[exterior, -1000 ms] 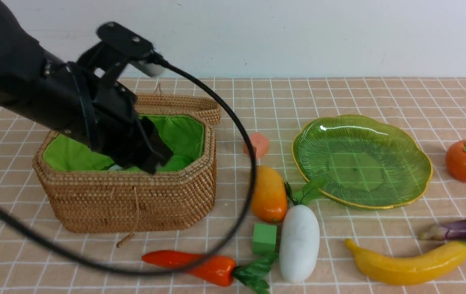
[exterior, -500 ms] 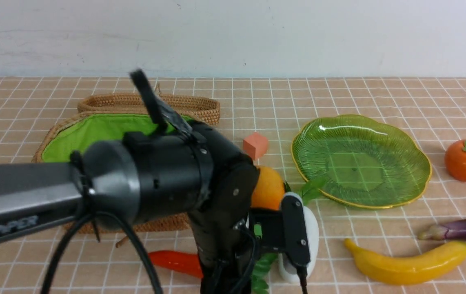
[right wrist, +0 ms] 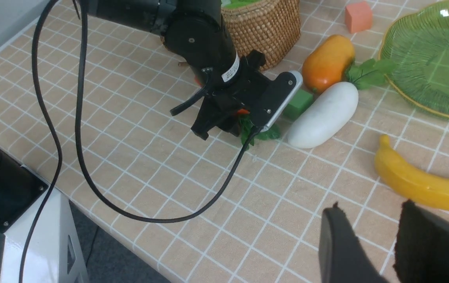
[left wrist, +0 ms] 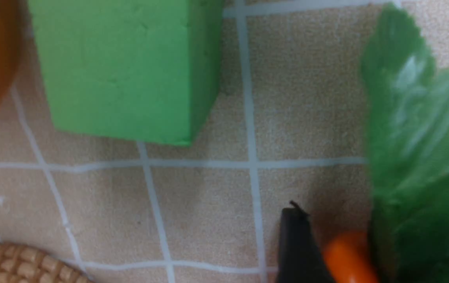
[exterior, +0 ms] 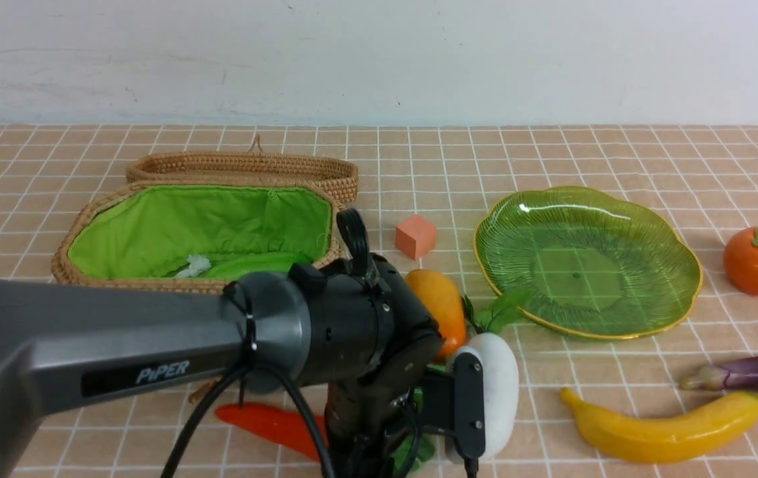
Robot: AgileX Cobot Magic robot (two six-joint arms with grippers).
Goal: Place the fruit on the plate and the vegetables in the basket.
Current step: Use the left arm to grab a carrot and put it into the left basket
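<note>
Only one of the left fingers (left wrist: 295, 247) shows in the wrist view. It is a black tip right against the orange crown of the carrot (left wrist: 346, 259), where the leaves (left wrist: 417, 157) sprout. Its partner is out of frame, so it cannot be told whether the pair pinches the carrot or merely straddles it.

The carrot lies flat on the counter (exterior: 551, 166). Its long axis runs across the front, root tip toward the robot's left and leaves toward its right, so the fingers sit at the leafy end. The green cube (left wrist: 122, 67) stands just beyond, apart from the finger.

The basket (exterior: 206, 185) is close behind and to the left with its lid open, which makes the left arm the natural carrier. The right fingers (right wrist: 340, 243) hang spread and empty, nearer the banana (right wrist: 417, 182).
</note>
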